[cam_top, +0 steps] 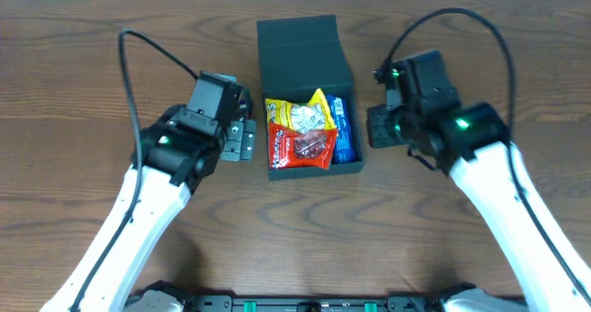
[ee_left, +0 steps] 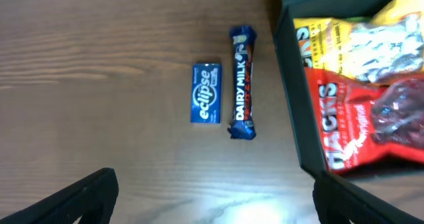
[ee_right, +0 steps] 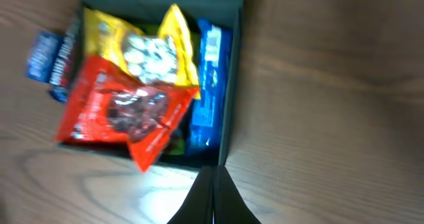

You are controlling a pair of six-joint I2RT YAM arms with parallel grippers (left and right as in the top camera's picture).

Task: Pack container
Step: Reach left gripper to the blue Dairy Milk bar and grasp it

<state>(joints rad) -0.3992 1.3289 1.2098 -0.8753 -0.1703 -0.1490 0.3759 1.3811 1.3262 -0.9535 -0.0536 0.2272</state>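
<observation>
Open container (cam_top: pixel 297 46) at middle of table (cam_top: pixel 83 63), crowded with snack packets (cam_top: pixel 300 148). Spread jaws of left gripper (ee_left: pixel 212 191) near Dairy Milk bar (ee_left: pixel 242 82), just beside Eclipse mints (ee_left: pixel 206 93); jaws of right gripper (ee_right: pixel 213 184) pressed together. Could pinch both together, or jam bar against bulging packets.

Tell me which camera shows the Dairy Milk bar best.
Left wrist. The Dairy Milk bar lies whole on the table, label readable, between the Eclipse pack and the container wall. Right wrist catches only a blurred blue piece beyond the container, near the picture's left edge. Overhead, the left tool covers that spot.
</observation>
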